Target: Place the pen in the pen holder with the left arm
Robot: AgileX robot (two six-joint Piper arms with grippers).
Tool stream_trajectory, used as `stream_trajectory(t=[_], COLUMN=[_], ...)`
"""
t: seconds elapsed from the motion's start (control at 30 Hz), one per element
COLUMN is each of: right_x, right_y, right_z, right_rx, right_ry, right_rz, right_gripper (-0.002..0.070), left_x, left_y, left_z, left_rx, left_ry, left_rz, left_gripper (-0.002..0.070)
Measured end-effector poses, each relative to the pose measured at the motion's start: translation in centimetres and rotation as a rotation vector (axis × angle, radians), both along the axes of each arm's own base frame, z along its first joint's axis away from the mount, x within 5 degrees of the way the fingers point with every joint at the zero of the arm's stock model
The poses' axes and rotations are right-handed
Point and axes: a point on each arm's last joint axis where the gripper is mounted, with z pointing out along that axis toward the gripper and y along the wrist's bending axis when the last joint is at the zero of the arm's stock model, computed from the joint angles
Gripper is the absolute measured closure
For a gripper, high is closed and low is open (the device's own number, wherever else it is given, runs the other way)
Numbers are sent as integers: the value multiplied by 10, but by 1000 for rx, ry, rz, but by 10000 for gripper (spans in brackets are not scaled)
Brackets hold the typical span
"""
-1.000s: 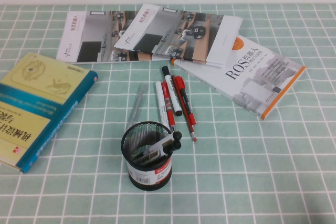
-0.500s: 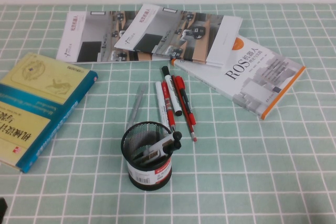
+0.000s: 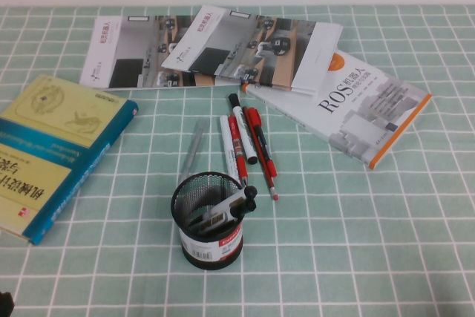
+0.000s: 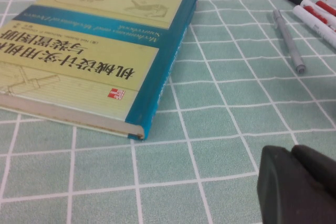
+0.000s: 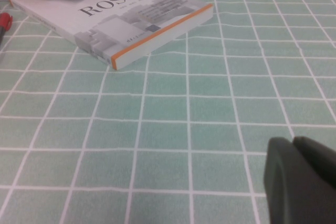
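The pen holder [image 3: 207,222], a black mesh cup with a white and red label, stands at the front middle of the table. The pen [image 3: 236,204] lies slanted inside it, with its white barrel in the cup and its black cap resting over the right rim. My left gripper [image 4: 296,182] is shut and empty, low over the cloth at the front left, well away from the cup. Only its tip shows in the high view's bottom left corner [image 3: 4,305]. My right gripper [image 5: 302,179] is shut and empty over bare cloth at the front right.
Loose pens lie behind the cup: a grey translucent pen [image 3: 191,150], a white marker with red print [image 3: 242,133] and red pens [image 3: 257,139]. A yellow and teal book [image 3: 52,146] lies at the left, a ROS book [image 3: 356,105] at the right, and brochures [image 3: 208,50] at the back.
A dark bit of my left gripper has come into the bottom left corner of the high view. The cup, the pen and the other things have not moved.
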Motion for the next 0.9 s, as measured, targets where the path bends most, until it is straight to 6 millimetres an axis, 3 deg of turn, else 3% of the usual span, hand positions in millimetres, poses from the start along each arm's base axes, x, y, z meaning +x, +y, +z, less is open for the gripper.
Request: stream_trajectory(t=[0.9], right_x=[0], right_y=[0], right_z=[0], right_rx=[0], right_ry=[0], right_rz=[0], right_gripper=[696], left_x=[0], left_y=[2], left_z=[0], left_rx=[-3], left_ry=[1], left_rz=[33], left_gripper=[676])
